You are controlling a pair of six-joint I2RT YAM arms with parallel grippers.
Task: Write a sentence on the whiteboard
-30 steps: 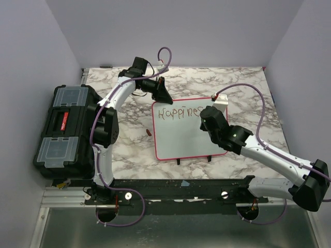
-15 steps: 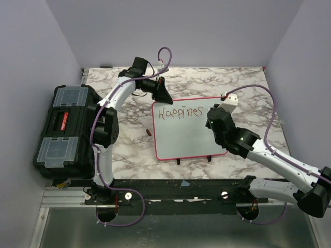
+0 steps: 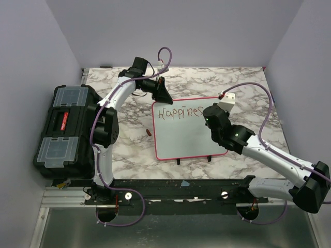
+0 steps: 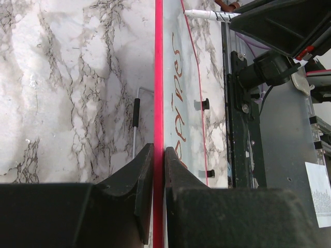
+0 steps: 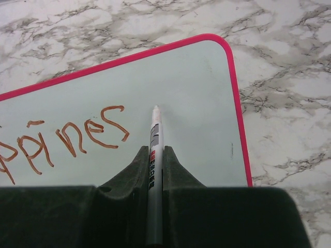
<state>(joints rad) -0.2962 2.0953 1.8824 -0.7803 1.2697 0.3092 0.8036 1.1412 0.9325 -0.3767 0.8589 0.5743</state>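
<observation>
At 9 o'clock on the worktop [image 3: 243,88], the toolbox [image 3: 64,132] is sitting shut. Its clear lids are showing nothing I can make out, and its red label is too small to read. The left jaws are clenching the pink frame of the whiteboard [image 3: 183,137] at its 11 o'clock corner. The board is standing propped up mid-worktop, its long axis running 9 to 3. The sentence [image 3: 180,113] is reading "Happines" so far. The right jaws are grasping the marker [image 5: 155,124], its tip pointing to 12 in the wrist view, just right of the last "s".

White arms [image 3: 269,152], black hands [image 4: 158,151], purple cables [image 3: 164,48].
</observation>
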